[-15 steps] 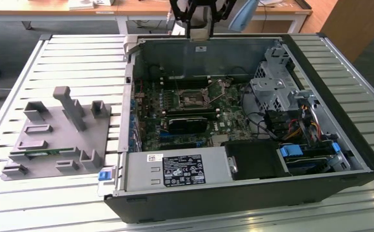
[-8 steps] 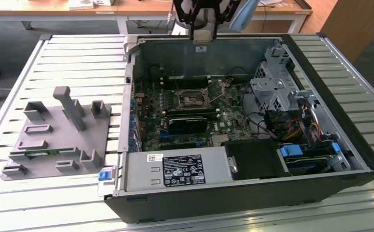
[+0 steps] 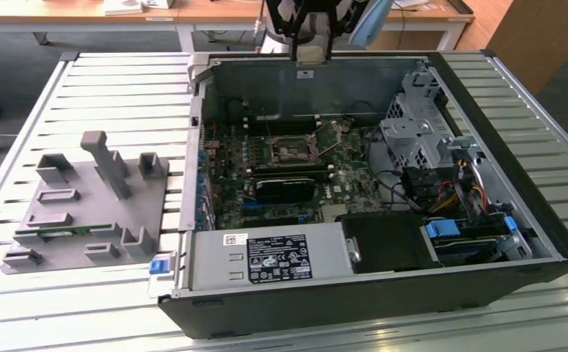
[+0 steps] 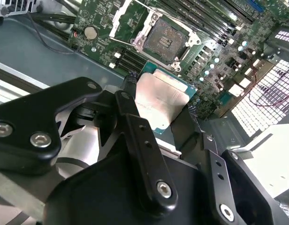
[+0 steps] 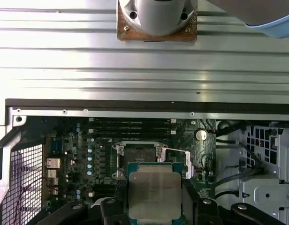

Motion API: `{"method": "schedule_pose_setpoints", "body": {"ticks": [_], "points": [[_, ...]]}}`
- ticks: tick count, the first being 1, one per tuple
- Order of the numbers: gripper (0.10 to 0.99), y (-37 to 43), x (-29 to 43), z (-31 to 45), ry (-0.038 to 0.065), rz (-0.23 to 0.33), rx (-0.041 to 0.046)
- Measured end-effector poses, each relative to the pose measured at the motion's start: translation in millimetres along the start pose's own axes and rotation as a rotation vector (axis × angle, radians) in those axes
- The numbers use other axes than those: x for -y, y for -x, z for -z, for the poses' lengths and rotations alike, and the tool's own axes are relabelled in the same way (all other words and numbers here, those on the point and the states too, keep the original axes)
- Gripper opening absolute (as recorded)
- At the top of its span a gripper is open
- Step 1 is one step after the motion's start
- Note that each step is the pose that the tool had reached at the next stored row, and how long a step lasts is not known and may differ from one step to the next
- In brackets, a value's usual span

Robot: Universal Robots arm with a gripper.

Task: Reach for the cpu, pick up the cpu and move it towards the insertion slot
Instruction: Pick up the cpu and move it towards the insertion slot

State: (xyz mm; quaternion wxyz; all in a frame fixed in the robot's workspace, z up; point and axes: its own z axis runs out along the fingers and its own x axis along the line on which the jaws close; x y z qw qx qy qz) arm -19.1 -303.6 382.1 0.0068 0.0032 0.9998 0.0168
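We see the black gripper point(image 4: 158, 110) pinching the small, flat, shiny silver square cpu point(image 4: 162, 101) by its thin edges above the silver-framed insertion slot point(image 4: 164, 36); it looks light, stiff, slippery and easily hurt.

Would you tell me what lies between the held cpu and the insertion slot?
Nothing: in both wrist views the cpu, clamped in the gripper, hangs above the open slot with no object between.
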Motion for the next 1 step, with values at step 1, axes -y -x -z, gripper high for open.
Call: {"method": "schedule_pose_setpoints", "body": {"ticks": [1], "points": [[0.541, 0.0, 0.0, 0.0, 0.0, 0.0, 0.0001]]}}
